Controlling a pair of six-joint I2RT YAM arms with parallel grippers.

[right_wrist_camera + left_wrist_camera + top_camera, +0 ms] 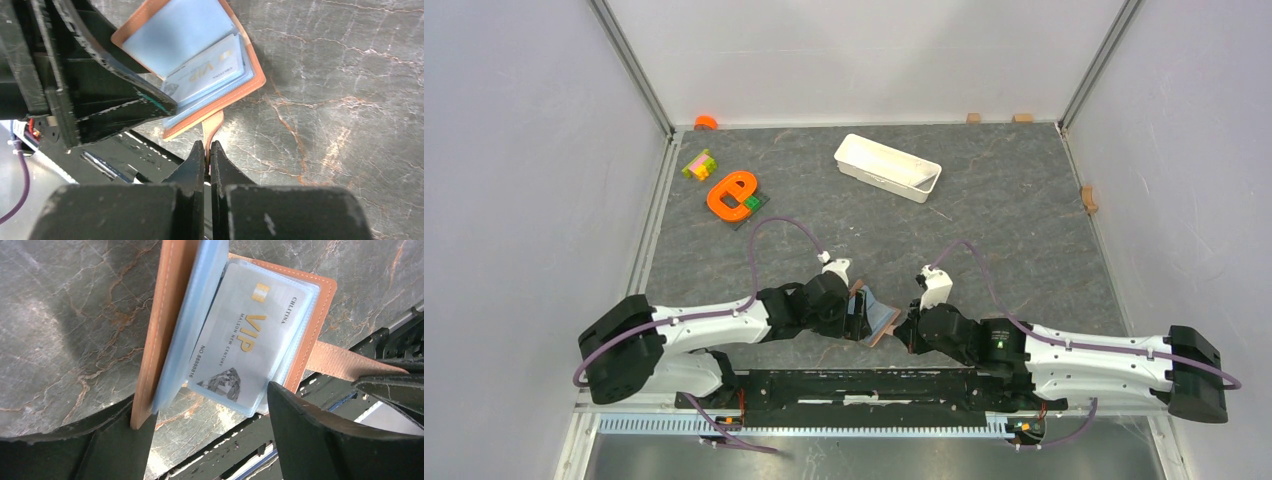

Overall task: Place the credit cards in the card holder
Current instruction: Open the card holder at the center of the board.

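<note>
Right now the card holder (876,318) is held open low between the two arms, with a VIP credit card (247,335) tucked inside it. The right gripper (207,146) is pinched tight on its strap (212,127). The left gripper (202,405) straddles the open holder, jaws wide; whether it grips I cannot tell. Loading looks under way; next, I reckon, comes pressing the card home squarely while the strap stays taut

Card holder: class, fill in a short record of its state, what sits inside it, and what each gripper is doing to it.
Card holder: open, brown covers spread apart
Inside: a pale VIP card in a clear sleeve
Right gripper: shut on the holder's strap
Left gripper: jaws wide, one finger on either side of the holder; whether it grips is unclear
</note>
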